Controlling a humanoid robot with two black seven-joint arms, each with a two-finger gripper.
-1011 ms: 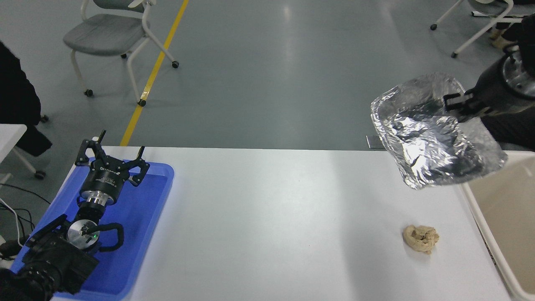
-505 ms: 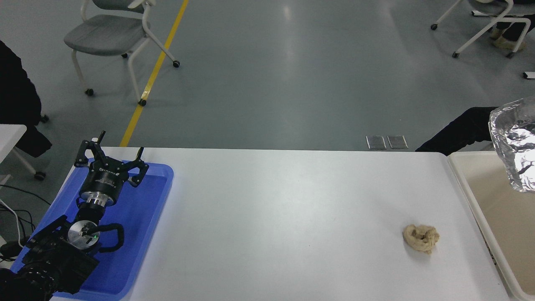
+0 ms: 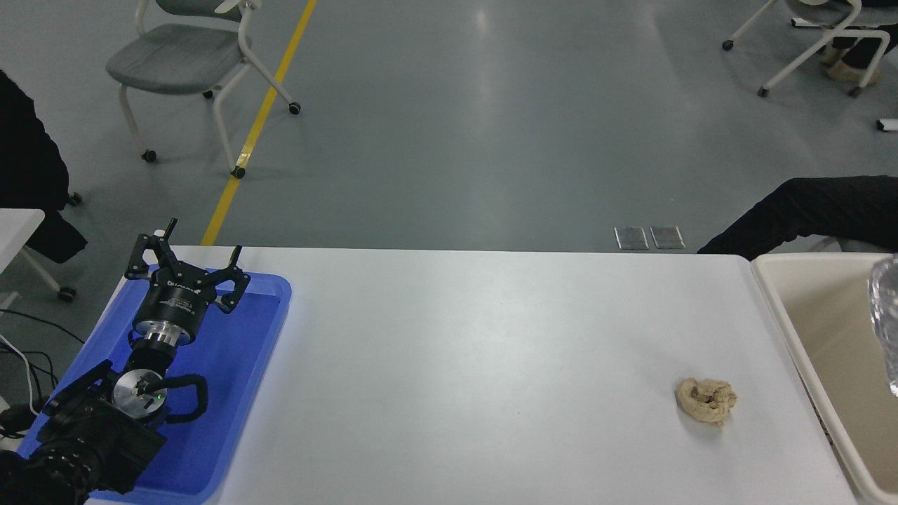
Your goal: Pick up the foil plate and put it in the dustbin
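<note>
Only a thin sliver of the shiny foil plate (image 3: 886, 322) shows at the right edge, over the inside of the beige dustbin (image 3: 786, 315). The dustbin stands at the table's right end, cut off by the frame. My right gripper is out of view past the right edge. My left gripper (image 3: 188, 270) is parked over the blue tray (image 3: 259, 337) at the lower left, its fingers spread open and empty.
A small tan wad of paper (image 3: 707, 400) lies on the white table near the dustbin. A person's dark sleeve (image 3: 807, 217) reaches in beyond the far right corner. Chairs stand on the floor behind.
The foil plate has moved right and down, from above the table's right end to over the dustbin, almost leaving the frame. The right gripper has left the view. The left arm has not moved.
</note>
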